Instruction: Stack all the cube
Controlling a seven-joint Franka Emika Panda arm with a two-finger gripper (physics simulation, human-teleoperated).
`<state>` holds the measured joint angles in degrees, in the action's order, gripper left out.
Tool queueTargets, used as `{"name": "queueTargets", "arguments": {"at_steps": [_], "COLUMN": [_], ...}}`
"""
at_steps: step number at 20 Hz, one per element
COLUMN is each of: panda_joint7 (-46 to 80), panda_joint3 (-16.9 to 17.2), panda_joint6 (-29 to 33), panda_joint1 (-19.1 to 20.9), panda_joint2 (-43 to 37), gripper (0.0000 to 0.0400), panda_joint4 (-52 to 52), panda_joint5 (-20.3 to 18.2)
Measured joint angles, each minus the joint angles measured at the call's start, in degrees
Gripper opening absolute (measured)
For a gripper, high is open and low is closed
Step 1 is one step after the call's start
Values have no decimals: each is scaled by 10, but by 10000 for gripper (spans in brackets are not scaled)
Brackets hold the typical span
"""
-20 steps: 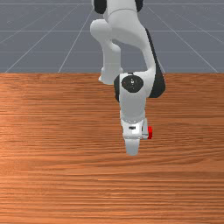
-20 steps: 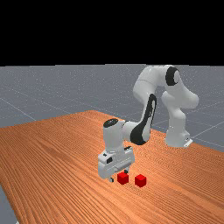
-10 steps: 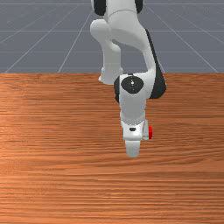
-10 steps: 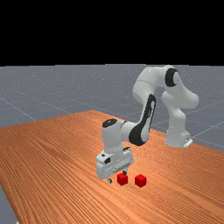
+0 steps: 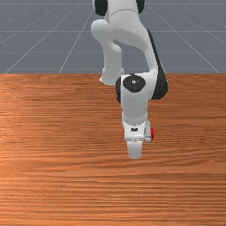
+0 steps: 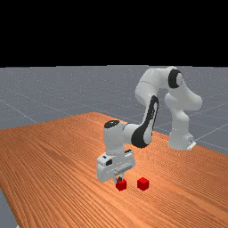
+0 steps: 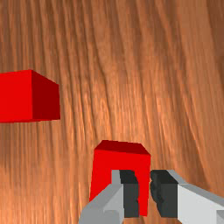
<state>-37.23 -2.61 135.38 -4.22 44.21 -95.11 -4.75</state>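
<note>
Beneath the gripper [image 6: 119,180] on the wood table [image 6: 67,160], a plain red cube [image 6: 121,185] sits flat-faced, sharp-edged, partly hidden by fingers [image 7: 131,199] held a slim gap apart. Wood grain separates it from a matching 2nd cube [image 6: 143,184], nearby toward the far view's right. Overhead, the white-&-grey Panda arm [image 6: 115,140] blocks most of the red in the front cam.
</note>
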Motion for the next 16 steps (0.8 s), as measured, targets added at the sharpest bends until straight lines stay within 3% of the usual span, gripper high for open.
{"name": "queueTargets", "arguments": {"at_steps": [2,8,9,10,11,13,16], "panda_joint7": [-1,0,0,2,-3,-4,-1], "panda_joint3": [0,0,0,2,0,0,0], "panda_joint6": [10,7,3,9,9,9,-17], "panda_joint1": [0,0,0,-2,1,1,2], "panda_joint2": [-2,-5,-3,-4,-4,-4,12], "gripper": [63,27,181,267,319,370,393], "panda_joint4": [-5,-4,0,-4,-4,-4,21], "panda_joint5": [0,0,0,2,1,1,0]}}
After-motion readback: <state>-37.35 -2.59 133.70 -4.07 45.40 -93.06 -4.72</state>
